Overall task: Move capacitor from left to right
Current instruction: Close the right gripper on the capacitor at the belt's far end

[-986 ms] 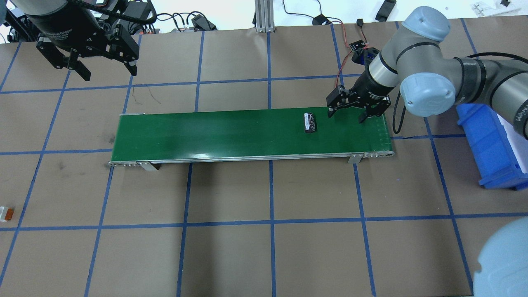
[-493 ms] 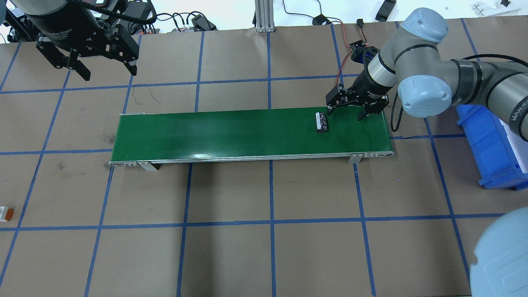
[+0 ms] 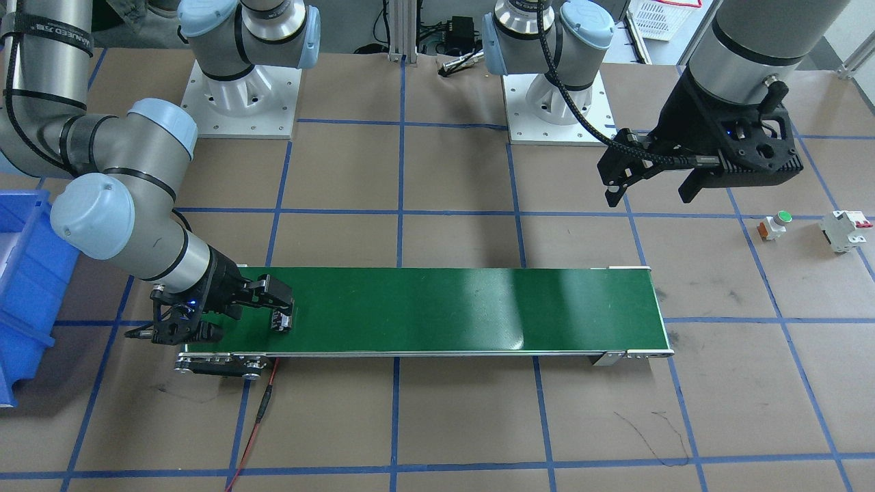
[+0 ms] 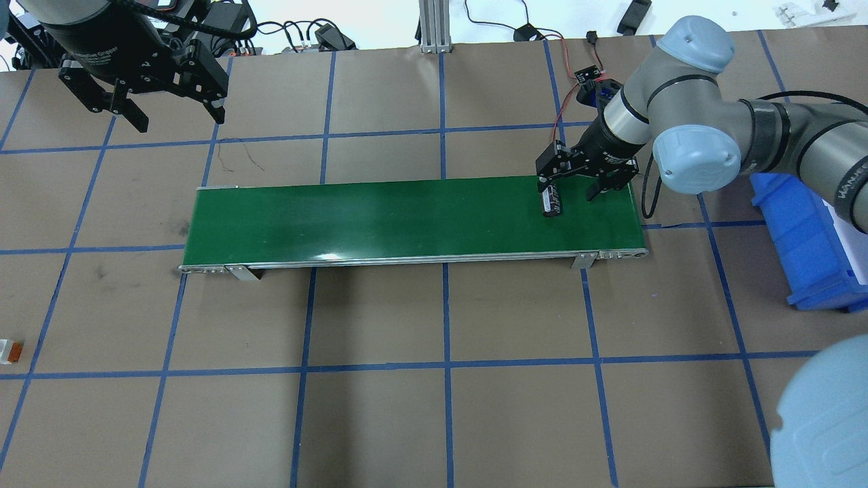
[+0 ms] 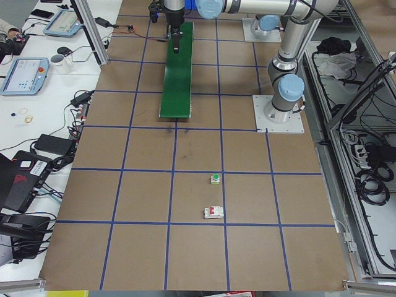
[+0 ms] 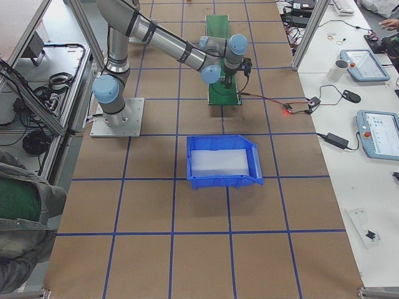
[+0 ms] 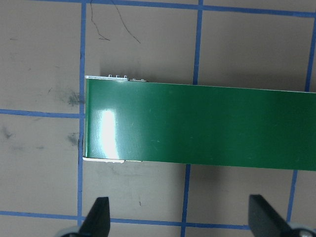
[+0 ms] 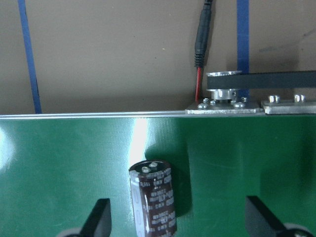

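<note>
Capacitor position: the capacitor (image 4: 553,201) lies on its side on the green conveyor belt (image 4: 407,217), close to the belt's right end. Its terminal end points at the far rail.

Right gripper: the right gripper (image 4: 567,194) is spread wide and low over the belt, holding nothing. In the wrist view the part sits between the fingers, nearer one of them. I can't tell whether it touches that finger.

Left gripper: the left gripper (image 4: 182,120) is spread and empty, high above the belt's left end.

Handling: I judge it a rigid, light cylinder with a slick sleeve. It is likely to roll or squirt out if pinched off-centre.

Hold: across the barrel at mid-length, clear of the terminals.

Nearby: the side rail, pulley and red wire (image 8: 199,84) sit just beyond the part. The blue bin (image 4: 807,251) stands past the belt's right end.

Far off: the green-capped button (image 3: 774,225) and white breaker (image 3: 845,230) rest on the tabletop, well apart from the belt.

In the way: nothing lies between the fingers and the part. I'd mind the rail on closing.
</note>
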You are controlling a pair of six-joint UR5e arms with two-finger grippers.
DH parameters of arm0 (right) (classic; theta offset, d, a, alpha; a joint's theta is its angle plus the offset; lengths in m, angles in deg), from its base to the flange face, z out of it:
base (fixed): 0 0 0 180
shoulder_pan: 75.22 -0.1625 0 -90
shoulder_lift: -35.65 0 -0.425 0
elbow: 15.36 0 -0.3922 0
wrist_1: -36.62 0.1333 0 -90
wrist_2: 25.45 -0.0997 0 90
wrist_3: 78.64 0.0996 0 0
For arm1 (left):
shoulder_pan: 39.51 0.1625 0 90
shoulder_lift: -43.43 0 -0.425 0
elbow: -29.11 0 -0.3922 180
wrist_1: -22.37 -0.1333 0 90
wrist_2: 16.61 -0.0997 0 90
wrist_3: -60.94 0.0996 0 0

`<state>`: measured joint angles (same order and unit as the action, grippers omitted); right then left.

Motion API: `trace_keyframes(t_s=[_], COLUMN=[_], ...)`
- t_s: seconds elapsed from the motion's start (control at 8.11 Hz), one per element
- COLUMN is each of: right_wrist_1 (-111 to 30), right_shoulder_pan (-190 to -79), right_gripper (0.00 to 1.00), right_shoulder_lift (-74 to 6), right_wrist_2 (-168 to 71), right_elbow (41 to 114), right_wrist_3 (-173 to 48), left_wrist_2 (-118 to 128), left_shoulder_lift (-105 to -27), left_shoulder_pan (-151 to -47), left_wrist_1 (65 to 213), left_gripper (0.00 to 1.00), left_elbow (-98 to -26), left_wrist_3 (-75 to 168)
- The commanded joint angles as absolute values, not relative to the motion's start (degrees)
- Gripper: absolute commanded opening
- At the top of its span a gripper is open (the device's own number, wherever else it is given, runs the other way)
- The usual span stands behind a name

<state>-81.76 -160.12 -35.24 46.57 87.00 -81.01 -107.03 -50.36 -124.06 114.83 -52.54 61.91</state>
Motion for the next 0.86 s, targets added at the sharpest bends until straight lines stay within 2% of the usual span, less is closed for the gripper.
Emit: trace_keyframes(t_s=[0.0,0.12,0.25,0.49,0.74], right_wrist_1=[-81.5,-81.3,-80.9,-79.2,-78.3], right_shoulder_pan=[-160.1,-160.1,-160.1,-160.1,-160.1], right_gripper=[0.86,0.74,0.53,0.01,0.00], right_shoulder_lift=[-34.7,-34.7,-34.7,-34.8,-35.5], right_wrist_2=[47.1,49.1,49.5,49.4,51.4], right_elbow=[87.3,87.9,88.2,88.0,87.1], right_wrist_3=[-81.1,-81.1,-81.0,-81.3,-81.4], left_wrist_2=[-107.0,-107.0,-107.0,-107.0,-107.0], left_shoulder_lift=[-50.4,-50.4,-50.4,-50.3,-50.3], left_shoulder_pan=[-124.1,-124.1,-124.1,-124.1,-124.1], left_wrist_1=[114.8,114.8,114.8,114.8,114.8], left_gripper=[1.00,1.00,1.00,1.00,1.00], left_elbow=[-52.5,-52.5,-52.5,-52.6,-52.6], left_wrist_3=[61.9,61.8,61.9,61.9,61.9])
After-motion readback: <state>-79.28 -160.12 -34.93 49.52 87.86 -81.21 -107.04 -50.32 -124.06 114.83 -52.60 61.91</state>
